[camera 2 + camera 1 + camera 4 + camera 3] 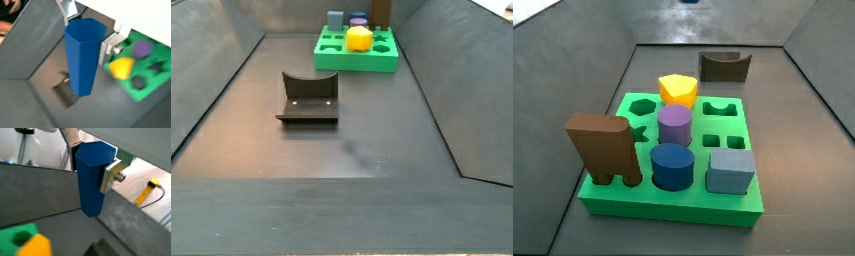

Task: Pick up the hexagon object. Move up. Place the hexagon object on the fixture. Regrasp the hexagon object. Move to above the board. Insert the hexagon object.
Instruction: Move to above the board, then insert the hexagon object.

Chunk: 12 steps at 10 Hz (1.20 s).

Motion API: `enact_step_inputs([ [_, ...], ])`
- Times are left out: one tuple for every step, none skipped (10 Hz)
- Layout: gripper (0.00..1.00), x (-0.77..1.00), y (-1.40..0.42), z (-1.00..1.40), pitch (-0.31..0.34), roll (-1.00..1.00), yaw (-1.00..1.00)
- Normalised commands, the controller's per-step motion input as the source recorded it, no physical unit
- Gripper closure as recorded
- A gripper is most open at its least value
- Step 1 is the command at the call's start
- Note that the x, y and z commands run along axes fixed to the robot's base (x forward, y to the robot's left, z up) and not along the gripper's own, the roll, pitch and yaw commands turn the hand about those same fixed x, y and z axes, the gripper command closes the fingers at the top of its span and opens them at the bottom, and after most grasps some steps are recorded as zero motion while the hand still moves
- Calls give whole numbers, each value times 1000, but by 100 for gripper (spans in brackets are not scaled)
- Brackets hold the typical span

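My gripper [92, 165] is shut on the hexagon object [90, 183], a long blue six-sided bar that hangs tilted between the silver fingers, high above the floor. Both wrist views show it, gripped near its top end [81, 60]. The green board [673, 205] lies below and off to one side; it shows in both wrist views [152, 75] [13, 235] and at the back of a side view [358, 63]. Its hexagon hole [641, 105] is open. The fixture [724, 66] [309, 98], a dark brown block with a U notch, stands on the floor apart from the board. The gripper is outside both side views.
On the board stand a tall brown arch block [604, 150], a short blue cylinder [672, 165], a light blue cube [731, 170], a purple cylinder [675, 125] and a yellow piece [677, 90]. Sloping grey walls [820, 90] enclose the floor.
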Motion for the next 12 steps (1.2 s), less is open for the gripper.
enact_step_inputs([
  [100, -367, -331, 133, -2, -1000, -211],
  [100, -261, -210, 84, 8, -1000, -210],
  [100, -126, -60, 39, 19, -1000, -199],
  [100, -96, -14, 21, 18, -1000, -196],
  [100, -68, 27, 6, 25, -1000, -183],
  [100, -62, 27, 11, 23, -975, -164],
  [100, -58, 33, 0, 7, -744, -110],
  [100, -54, 34, 2, -5, -592, -81],
  [100, -47, 17, 2, -20, -346, -37],
  [100, -37, 16, -1, -24, -230, -26],
  [100, 11, 0, -29, 0, 0, 0],
  [100, 0, 0, -51, -6, -14, 0],
])
